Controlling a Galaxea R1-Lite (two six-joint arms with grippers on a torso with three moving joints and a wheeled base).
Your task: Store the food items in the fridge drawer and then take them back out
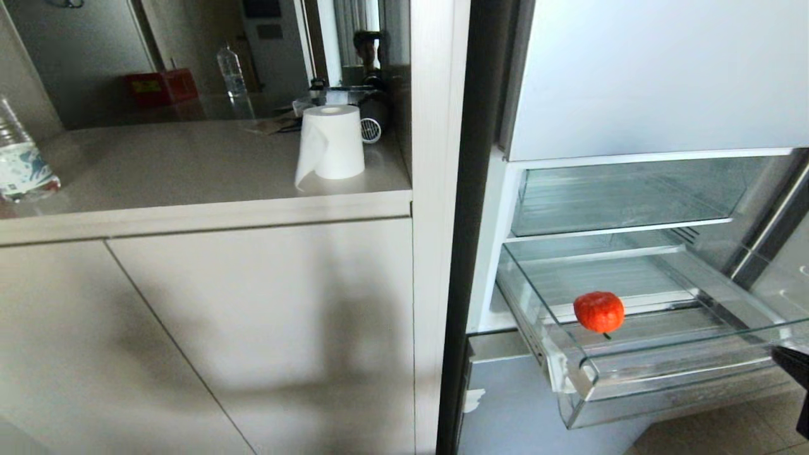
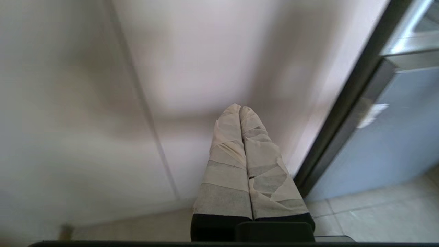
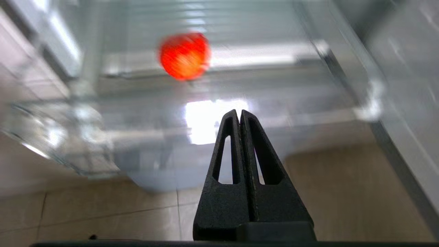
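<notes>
The orange-red ribbed toy pumpkin (image 1: 598, 311) lies alone inside the pulled-out clear fridge drawer (image 1: 638, 385), at about 4 o'clock in the head view. The right gripper (image 3: 239, 113), its fingers clenched on nothing, points at the drawer's front lip. The left gripper (image 2: 240, 109), taped fingers pressed together and empty, faces the cabinet door (image 2: 192, 61).

The right tool (image 1: 797, 379) is cut off at the head view's edge; the orange food item (image 3: 184, 56) blurs in the right wrist view.
</notes>
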